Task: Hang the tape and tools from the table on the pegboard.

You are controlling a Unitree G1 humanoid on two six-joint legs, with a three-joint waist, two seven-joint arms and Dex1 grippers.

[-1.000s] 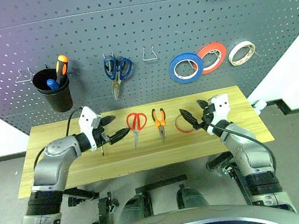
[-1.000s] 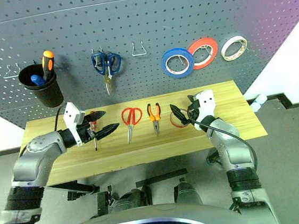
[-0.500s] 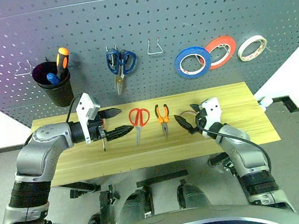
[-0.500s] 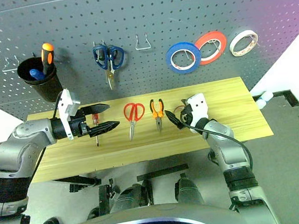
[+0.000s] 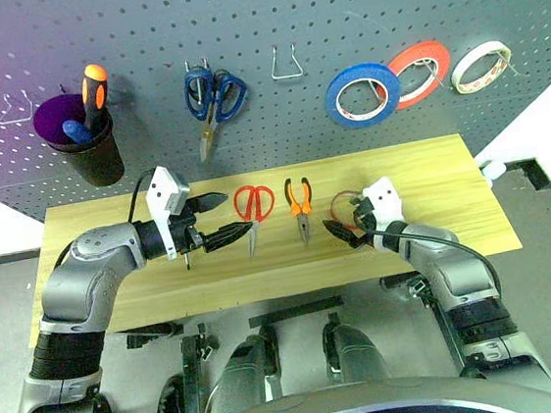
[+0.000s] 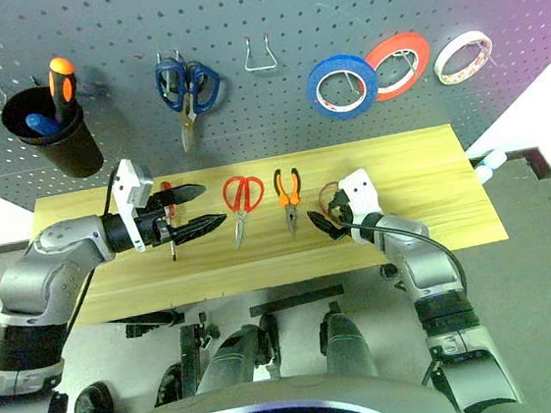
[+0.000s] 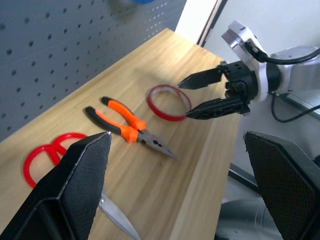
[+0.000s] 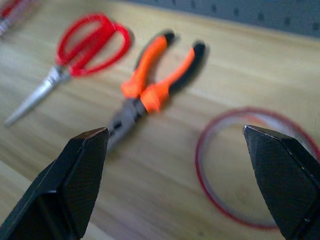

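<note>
Compared with the earlier frames, we see the right gripper [image 5: 342,231] lower and nearer the front edge of the table [image 5: 429,166], just in front of the tape [image 5: 345,205]; the left gripper [image 5: 220,218] sits slightly higher over the bench, though the camera itself has tilted. Both grippers stand wide open and hold nothing.

Nothing of the task is hung yet, as we judge it. On the table, in the centre of the frame, lie, from picture left to right, the thin red-handled screwdriver [image 6: 169,223] partly behind the left gripper, the red-handled scissors [image 5: 252,209], the pliers [image 5: 300,201] and the dark reddish tape ring, all flat on the wood. We judge the tape to be the first target, since the right gripper points at it from just beside it.

On the pegboard [image 5: 333,3], across the top of the frame, already hang blue-handled scissors [image 5: 212,97], a blue roll [image 5: 362,95], an orange-red roll [image 5: 418,60] and a white roll [image 5: 478,52]; an empty wire hook [image 5: 285,63] stands between scissors and rolls. The one container, a black cup [image 5: 87,145] at upper left, holds an orange-and-black screwdriver [image 5: 93,86] and a blue-handled item we cannot identify
</note>
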